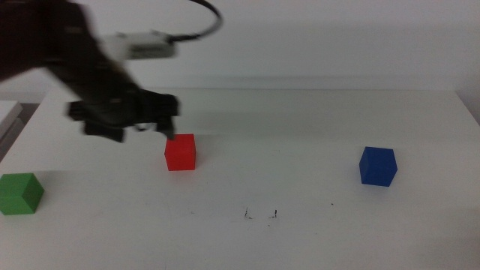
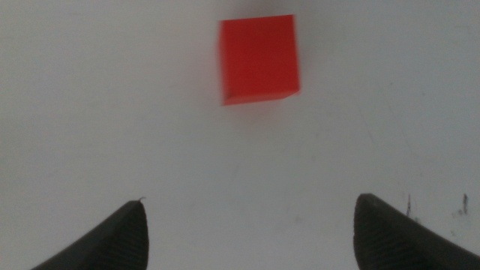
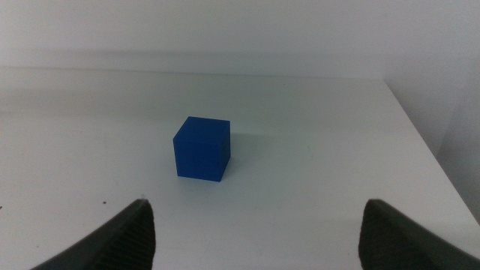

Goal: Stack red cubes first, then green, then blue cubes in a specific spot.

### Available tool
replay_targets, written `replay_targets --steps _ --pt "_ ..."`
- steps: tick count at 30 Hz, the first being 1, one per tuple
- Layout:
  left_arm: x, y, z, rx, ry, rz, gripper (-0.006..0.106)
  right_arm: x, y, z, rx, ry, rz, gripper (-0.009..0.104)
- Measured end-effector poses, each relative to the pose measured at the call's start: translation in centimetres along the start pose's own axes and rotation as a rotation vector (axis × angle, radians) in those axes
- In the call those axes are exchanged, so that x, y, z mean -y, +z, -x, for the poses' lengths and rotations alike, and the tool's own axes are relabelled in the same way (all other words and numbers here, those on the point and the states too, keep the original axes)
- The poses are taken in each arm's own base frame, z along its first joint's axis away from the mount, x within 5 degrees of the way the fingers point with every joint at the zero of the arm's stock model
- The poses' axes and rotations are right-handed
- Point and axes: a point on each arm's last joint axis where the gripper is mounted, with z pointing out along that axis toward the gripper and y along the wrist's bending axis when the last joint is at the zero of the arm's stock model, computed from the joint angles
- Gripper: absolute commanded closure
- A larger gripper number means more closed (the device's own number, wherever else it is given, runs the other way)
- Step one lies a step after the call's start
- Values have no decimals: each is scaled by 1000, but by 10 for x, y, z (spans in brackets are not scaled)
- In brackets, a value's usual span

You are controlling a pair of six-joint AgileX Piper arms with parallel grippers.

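Left gripper (image 1: 154, 120) hovers just up-left of the red cube (image 1: 180, 151), jaws spread wide, nothing between them; the arm is motion-blurred in the middle view. In the left wrist view the red cube (image 2: 259, 58) sits on white table (image 2: 112, 112) ahead of the open jaws, not touching them. The marked spot (image 1: 260, 214), two tiny black scribbles, lies in front of and right of the red cube, apart from it. Green cube (image 1: 20, 193) is well left of the red cube, nearer the camera. Blue cube (image 1: 377, 166) is well right of the red cube. Right gripper (image 3: 255, 236) is released, jaws wide, with the blue cube (image 3: 201, 148) ahead of it, untouched.
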Motion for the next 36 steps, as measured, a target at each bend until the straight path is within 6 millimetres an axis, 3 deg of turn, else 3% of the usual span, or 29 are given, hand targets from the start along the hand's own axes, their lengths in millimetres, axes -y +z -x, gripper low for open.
replay_targets --steps 4,8,18,21,24,29,32,36 --pt "17 42 17 -67 8 13 7 0 0 0 0 0 0 9" --pt "21 76 25 -66 -5 18 7 0 0 0 0 0 0 9" --pt "16 123 36 19 -26 67 7 0 0 0 0 0 0 9" --pt "15 138 35 14 -27 67 12 0 0 0 0 0 0 9" --pt "14 151 34 6 -34 69 26 0 0 0 0 0 0 9" --pt "14 159 33 7 -39 69 73 0 0 0 0 0 0 9" --pt "24 146 30 22 -37 56 91 0 0 0 0 0 0 9" --pt "68 118 3 104 -47 -15 101 0 0 0 0 0 0 9"
